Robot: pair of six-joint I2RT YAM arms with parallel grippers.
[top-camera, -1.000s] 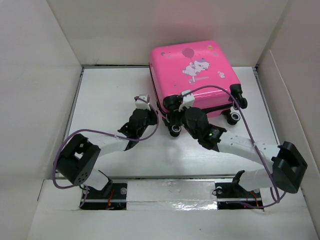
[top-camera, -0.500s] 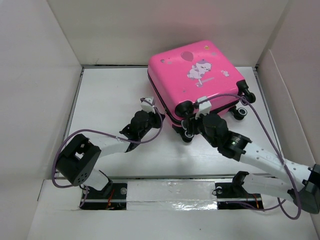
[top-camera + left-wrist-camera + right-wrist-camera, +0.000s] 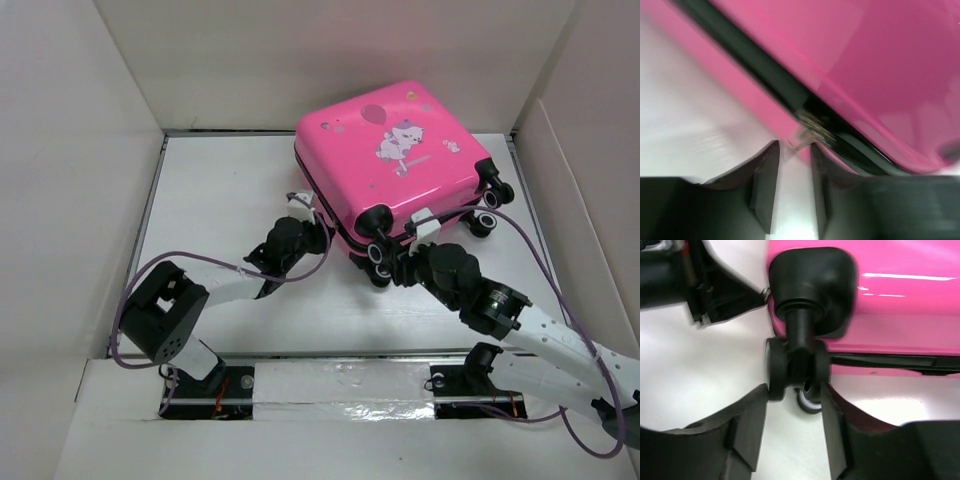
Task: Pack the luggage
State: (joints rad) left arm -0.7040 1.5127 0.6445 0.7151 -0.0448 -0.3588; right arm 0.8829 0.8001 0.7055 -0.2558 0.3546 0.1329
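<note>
The luggage (image 3: 400, 150) is a closed glossy pink suitcase with a white cartoon print, lying flat at the back middle of the table and turned at an angle. My right gripper (image 3: 392, 265) is at its near corner. In the right wrist view its two fingers press either side of the black caster wheel (image 3: 795, 365). My left gripper (image 3: 312, 222) is at the case's left side. In the left wrist view its jaws stand a narrow gap apart, and the metal zipper pull (image 3: 807, 131) on the dark zip line sits just beyond the tips, ungripped.
White walls enclose the white table (image 3: 220, 200) on the left, back and right. Two more wheels (image 3: 485, 215) stick out at the case's right corner. Purple cables loop over both arms. The left arm's gripper lies close to the held wheel.
The luggage has swung counter-clockwise, its near corner moving right and toward me with my right gripper on the wheel. My left gripper followed to the right, and its jaws have parted slightly.
</note>
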